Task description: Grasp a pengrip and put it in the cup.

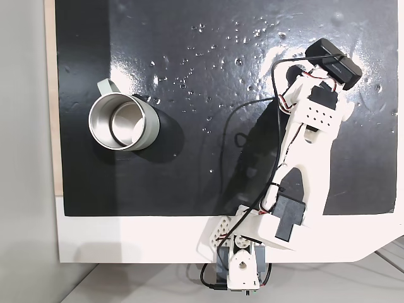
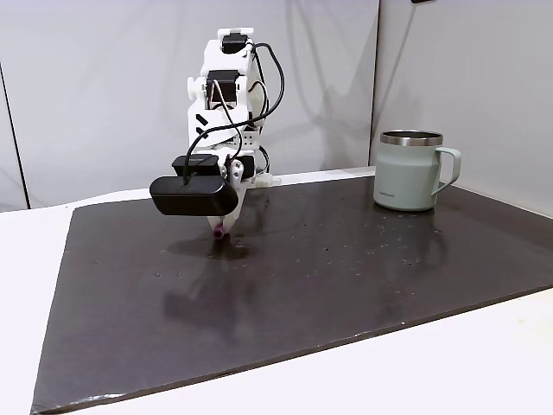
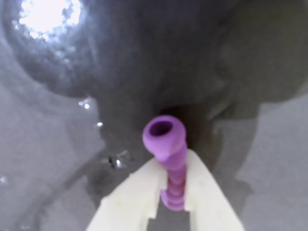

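While pinched, pengrip between end effector fingers

Top-down fixed view, cup stood upright at left on black mat, handle toward upper left, steel interior seen, white arm extended at right, black camera module mounted at its far end, cables draped alongside, gripper fingertips hidden under the arm, well apart from cup
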### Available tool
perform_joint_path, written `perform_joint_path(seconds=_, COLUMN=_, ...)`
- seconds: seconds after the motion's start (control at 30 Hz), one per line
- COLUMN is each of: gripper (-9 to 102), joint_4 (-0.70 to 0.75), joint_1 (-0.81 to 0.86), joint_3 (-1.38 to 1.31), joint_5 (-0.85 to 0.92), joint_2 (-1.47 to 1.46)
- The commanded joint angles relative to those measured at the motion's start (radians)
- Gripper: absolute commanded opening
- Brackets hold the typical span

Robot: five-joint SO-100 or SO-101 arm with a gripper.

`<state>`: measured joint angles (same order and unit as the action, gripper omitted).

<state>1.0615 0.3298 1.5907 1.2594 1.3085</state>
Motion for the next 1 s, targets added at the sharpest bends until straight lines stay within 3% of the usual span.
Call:
perform_joint_path(seconds=0.0, gripper=0, joint_4=0.069, joint_1=-0.040, joint_3=-0.084, joint_5=-0.100, joint_2=0.110)
perform_joint_path(seconds=0.3, gripper=0, joint_4=0.258, joint_1=-0.229, joint_3=-0.112, joint_5=-0.402, joint_2=0.391)
perform_joint_path(seconds=0.6, gripper=0, joint_4=0.311, joint_1=-0.565, joint_3=-0.114, joint_5=-0.715, joint_2=0.620)
perform_joint_path(seconds=0.97, gripper=0, joint_4=0.209, joint_1=-0.948, joint_3=-0.063, joint_5=-1.012, joint_2=0.690)
